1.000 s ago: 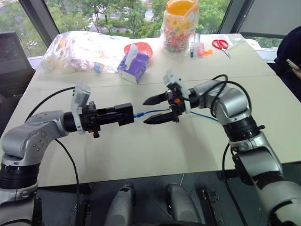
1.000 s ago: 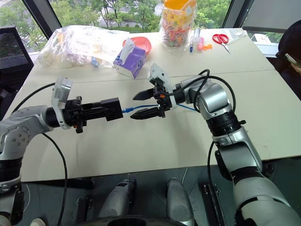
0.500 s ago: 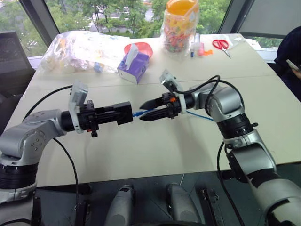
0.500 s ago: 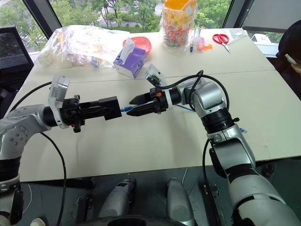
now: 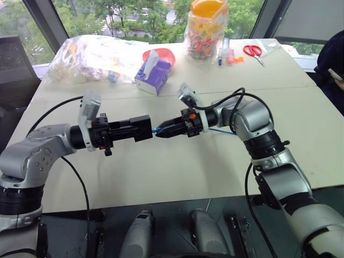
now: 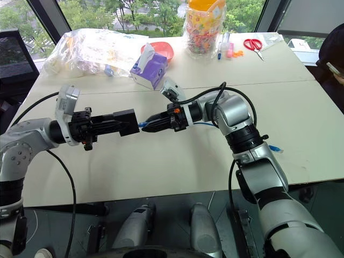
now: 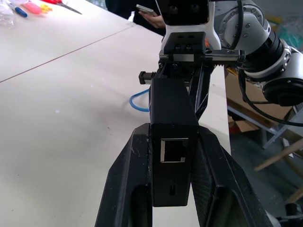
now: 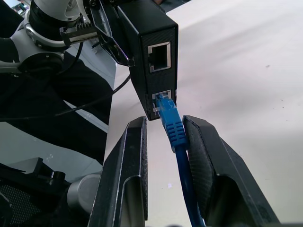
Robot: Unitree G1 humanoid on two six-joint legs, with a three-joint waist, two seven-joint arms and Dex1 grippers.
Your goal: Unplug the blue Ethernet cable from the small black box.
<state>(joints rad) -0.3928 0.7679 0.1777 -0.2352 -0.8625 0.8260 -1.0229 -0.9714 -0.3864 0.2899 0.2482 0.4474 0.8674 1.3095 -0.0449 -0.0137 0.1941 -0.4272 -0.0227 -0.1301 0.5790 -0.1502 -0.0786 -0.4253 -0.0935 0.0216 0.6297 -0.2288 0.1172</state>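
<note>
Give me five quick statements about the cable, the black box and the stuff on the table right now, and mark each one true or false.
1. The left gripper is shut on the small black box. True.
2. The blue Ethernet cable is already out of the box. False: its plug sits in the lower socket, as the right wrist view shows.
3. The right gripper has its fingers on either side of the cable, right at the plug. True.
4. The red scissors lie beside the purple tissue box. False: they lie at the table's far right, well apart from it.
5. The box's upper socket is empty. True.
</note>
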